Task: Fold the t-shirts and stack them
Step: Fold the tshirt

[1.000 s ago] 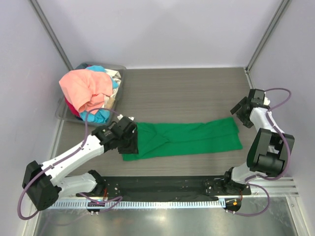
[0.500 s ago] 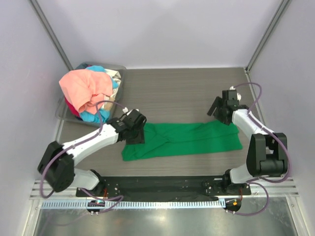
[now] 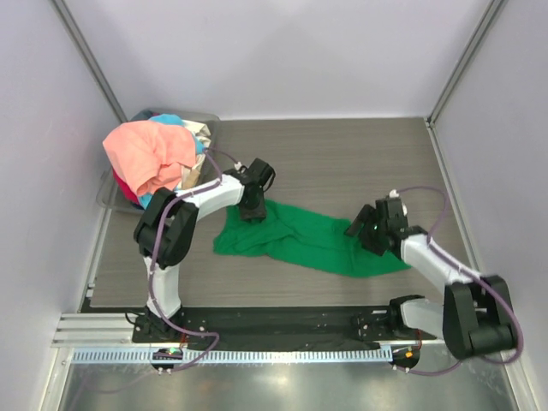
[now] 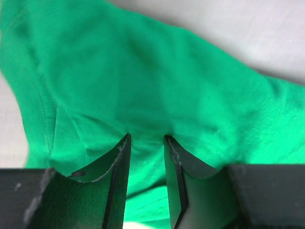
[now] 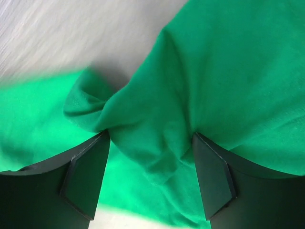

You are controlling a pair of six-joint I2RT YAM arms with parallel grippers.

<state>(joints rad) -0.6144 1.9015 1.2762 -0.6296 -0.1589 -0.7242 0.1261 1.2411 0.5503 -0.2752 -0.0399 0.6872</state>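
Note:
A bright green t-shirt (image 3: 300, 240) lies crumpled and slanted across the middle of the table. My left gripper (image 3: 254, 205) is at its upper left corner. In the left wrist view its jaws (image 4: 147, 138) stand a narrow gap apart, tips pressed into the green cloth (image 4: 143, 71). My right gripper (image 3: 360, 229) is over the shirt's right end. Its jaws (image 5: 150, 134) are wide apart, with a bunched fold of green cloth (image 5: 228, 71) lying loose between them. More t-shirts are heaped at the back left: salmon-pink (image 3: 145, 154) on top, light blue (image 3: 167, 204) and red (image 3: 124, 188) under it.
The heap fills a grey plastic bin (image 3: 208, 120) in the back left corner. Grey walls close in the wooden table (image 3: 342, 154) on three sides. A black mounting plate (image 3: 282, 325) with both arm bases runs along the near edge.
The left gripper came down, back and right to the shirt's upper left corner. The right gripper came down and left onto its right end. The shirt went from a flat strip to a slanted, bunched one.

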